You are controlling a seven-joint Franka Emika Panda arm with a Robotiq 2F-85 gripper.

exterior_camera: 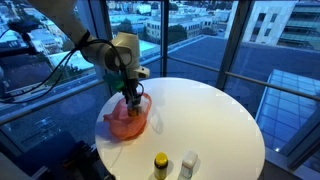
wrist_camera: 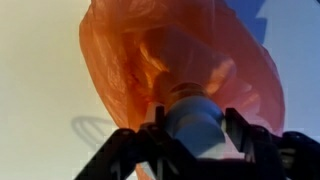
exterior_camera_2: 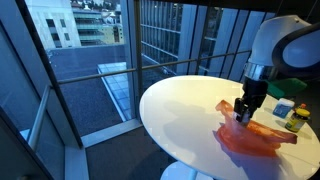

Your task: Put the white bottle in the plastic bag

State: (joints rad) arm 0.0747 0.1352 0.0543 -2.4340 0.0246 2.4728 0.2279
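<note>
The orange plastic bag point(exterior_camera: 125, 122) lies on the round white table point(exterior_camera: 220, 110) near its edge; it also shows in another exterior view point(exterior_camera_2: 255, 140) and fills the wrist view point(wrist_camera: 180, 50). My gripper point(wrist_camera: 197, 128) is shut on the white bottle point(wrist_camera: 198, 120), whose rounded end points into the bag's mouth. In both exterior views the gripper point(exterior_camera: 130, 95) point(exterior_camera_2: 243, 112) points down right at the bag, and the bottle is mostly hidden by the fingers and the bag.
A dark bottle with a yellow label and a yellow cap point(exterior_camera: 160, 165) and a small white container point(exterior_camera: 187, 163) stand near the table's edge. The dark bottle point(exterior_camera_2: 297, 118) and a green object point(exterior_camera_2: 283, 106) show beside the bag. Glass window walls surround the table.
</note>
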